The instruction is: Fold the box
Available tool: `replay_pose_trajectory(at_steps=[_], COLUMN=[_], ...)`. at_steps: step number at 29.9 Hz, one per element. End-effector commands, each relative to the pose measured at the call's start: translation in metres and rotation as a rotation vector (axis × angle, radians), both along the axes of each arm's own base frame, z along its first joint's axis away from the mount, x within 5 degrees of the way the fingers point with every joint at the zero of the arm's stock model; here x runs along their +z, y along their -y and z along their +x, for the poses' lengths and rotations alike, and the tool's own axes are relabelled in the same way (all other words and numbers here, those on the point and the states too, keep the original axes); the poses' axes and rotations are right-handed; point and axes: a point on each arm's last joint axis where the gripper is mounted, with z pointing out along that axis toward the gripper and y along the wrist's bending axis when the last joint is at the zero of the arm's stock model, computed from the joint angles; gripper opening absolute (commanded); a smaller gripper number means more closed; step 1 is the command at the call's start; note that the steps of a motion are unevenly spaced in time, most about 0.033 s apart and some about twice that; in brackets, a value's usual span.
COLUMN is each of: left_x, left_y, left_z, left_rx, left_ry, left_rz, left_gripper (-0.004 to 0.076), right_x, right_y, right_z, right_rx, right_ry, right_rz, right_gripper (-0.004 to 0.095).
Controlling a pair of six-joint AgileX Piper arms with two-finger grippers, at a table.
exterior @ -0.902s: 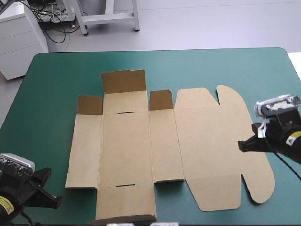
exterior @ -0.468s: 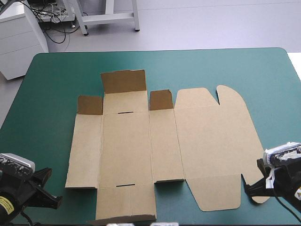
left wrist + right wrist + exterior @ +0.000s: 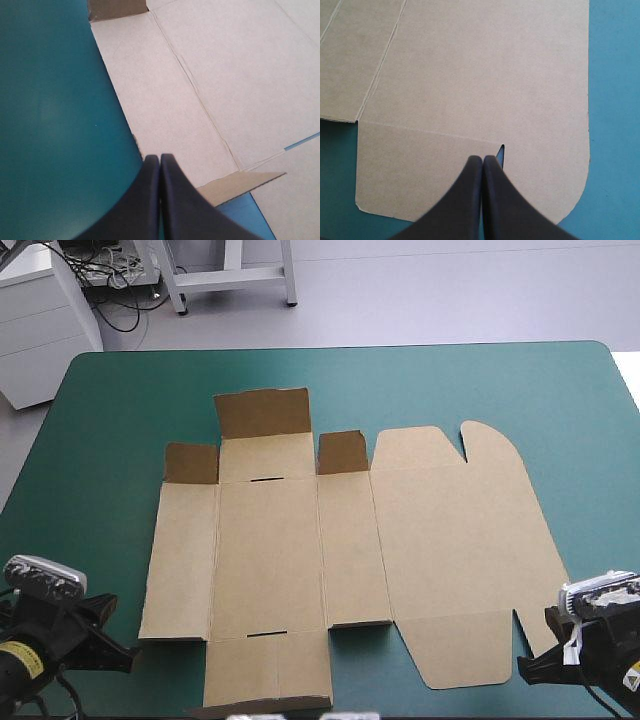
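Note:
The brown box (image 3: 340, 540) lies as a flat cut sheet in the middle of the table. Three small flaps stand raised along its far side, the largest (image 3: 262, 413) at the back. The rounded lid panel (image 3: 460, 530) lies flat on the right. My left gripper (image 3: 126, 660) is shut and empty at the near left corner, just off the sheet's left edge (image 3: 120, 105). In the left wrist view its tips (image 3: 160, 158) point along that edge. My right gripper (image 3: 523, 672) is shut and empty by the lid's near right corner. Its tips (image 3: 483, 159) hover over the lid flap's slit (image 3: 502, 152).
Teal-green cover (image 3: 120, 410) shows in a band round the sheet on the left, far and right sides. The table's near edge runs close under both grippers. A white cabinet (image 3: 40, 320) stands beyond the far left corner.
My right gripper has swung from the lid's right edge, mid-table, back to the near right corner and has lowered there. The left gripper has shifted only slightly. The box has not moved.

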Motion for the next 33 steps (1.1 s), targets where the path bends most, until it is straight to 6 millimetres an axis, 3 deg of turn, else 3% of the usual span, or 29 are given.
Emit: replay_pose_trajectory(at_steps=[1, 7, 16, 22, 29, 33], left_x=[0.007, 0.015, 0.063, 0.059, 0.055, 0.053], left_y=[0.01, 0.029, 0.05, 0.061, 0.047, 0.024], left_z=[0.02, 0.058, 0.091, 0.106, 0.12, 0.124], left_rx=[0.0, -0.008, -0.087, -0.119, -0.126, -0.129], left_ry=[-0.002, -0.046, -0.01, -0.075, -0.144, -0.203], left_rz=[0.0, 0.027, 0.013, -0.004, -0.134, -0.22], left_gripper=[-0.0031, -0.0002, -0.0004, -0.0004, -0.0004, -0.0004], right_x=[0.011, 0.01, 0.01, 0.01, 0.01, 0.01], right_y=[0.0, 0.0, 0.0, 0.0, 0.0, 0.0], right_z=[0.005, 0.005, 0.005, 0.005, 0.005, 0.005], right_rx=[-0.019, -0.016, -0.016, -0.014, -0.002, -0.002], right_ry=[0.08, 0.079, 0.079, 0.08, 0.081, 0.081], right_rz=[0.014, 0.01, 0.01, 0.006, -0.007, -0.007], right_gripper=[-0.0023, -0.0023, -0.0023, -0.0023, -0.0023, -0.0023])
